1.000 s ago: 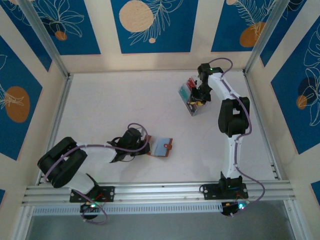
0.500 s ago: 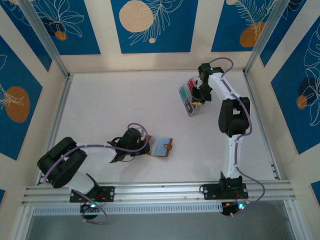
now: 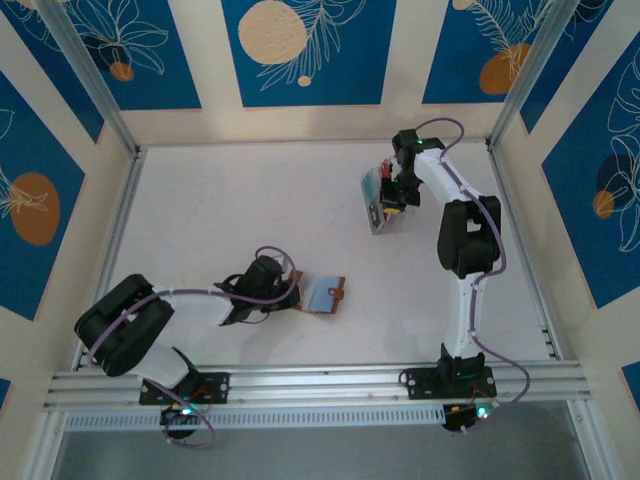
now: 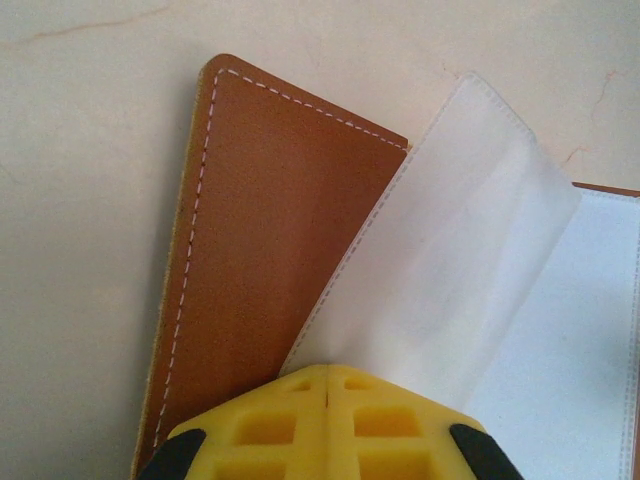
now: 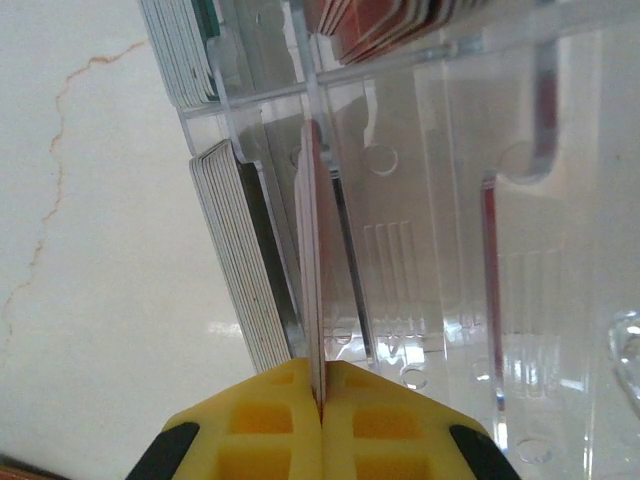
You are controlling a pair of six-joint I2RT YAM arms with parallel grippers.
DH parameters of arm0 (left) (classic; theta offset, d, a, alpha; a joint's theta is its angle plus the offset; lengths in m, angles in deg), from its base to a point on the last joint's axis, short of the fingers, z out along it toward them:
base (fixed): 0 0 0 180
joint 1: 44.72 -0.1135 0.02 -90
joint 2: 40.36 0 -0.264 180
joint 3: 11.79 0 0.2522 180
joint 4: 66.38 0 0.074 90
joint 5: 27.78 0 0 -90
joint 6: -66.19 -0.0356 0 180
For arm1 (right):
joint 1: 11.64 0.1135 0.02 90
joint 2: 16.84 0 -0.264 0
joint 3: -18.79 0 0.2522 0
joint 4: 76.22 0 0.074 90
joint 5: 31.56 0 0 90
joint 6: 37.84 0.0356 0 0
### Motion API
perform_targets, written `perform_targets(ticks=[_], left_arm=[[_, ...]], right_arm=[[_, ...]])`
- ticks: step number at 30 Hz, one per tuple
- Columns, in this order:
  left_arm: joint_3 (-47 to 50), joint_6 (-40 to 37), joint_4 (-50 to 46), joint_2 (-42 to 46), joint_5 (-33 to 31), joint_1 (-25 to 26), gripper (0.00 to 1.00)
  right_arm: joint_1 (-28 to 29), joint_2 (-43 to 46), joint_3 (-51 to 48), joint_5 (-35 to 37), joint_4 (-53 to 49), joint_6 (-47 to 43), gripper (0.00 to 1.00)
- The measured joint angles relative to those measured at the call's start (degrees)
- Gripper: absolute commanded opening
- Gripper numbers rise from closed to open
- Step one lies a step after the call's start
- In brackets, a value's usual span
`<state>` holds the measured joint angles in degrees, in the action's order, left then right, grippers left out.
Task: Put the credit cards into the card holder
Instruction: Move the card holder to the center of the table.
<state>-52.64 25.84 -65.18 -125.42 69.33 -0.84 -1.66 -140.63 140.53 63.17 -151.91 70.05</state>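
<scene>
Both pinch closed: left claw (image 4: 328, 388) on the card holder (image 4: 265, 250), right claw (image 5: 320, 385) on an edge-on credit card (image 5: 313, 250), face hidden.

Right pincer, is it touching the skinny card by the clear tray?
Touching. The right wrist view shows the right pincer shut on the credit card, with its yellow pads pressed against both faces.
</scene>
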Motion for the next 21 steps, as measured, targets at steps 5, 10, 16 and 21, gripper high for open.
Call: perform_targets(ticks=[5, 10, 16, 21], left_arm=[[0.5, 0.0, -3.1, 2.4, -1.7, 0.0, 0.0], [1.5, -0.3, -9.7, 7.3, -4.4, 0.0, 0.0], [1.4, -1.6, -17.6, 11.8, -6.8, 0.0, 0.0], [1.0, -2.2, -21.8, 15.4, -7.9, 0.0, 0.0]], right_arm=[[0.5, 1.5, -2.7, -0.2, 1.5, 0.6, 0.0], [1.1, 2.8, -5.3, -2.6, 3.7, 0.6, 0.0], [3.2, 3.4, -6.6, -5.7, 5.0, 0.9, 0.0], [6.2, 3.4, -6.9, -7.3, 5.4, 1.7, 0.0]])
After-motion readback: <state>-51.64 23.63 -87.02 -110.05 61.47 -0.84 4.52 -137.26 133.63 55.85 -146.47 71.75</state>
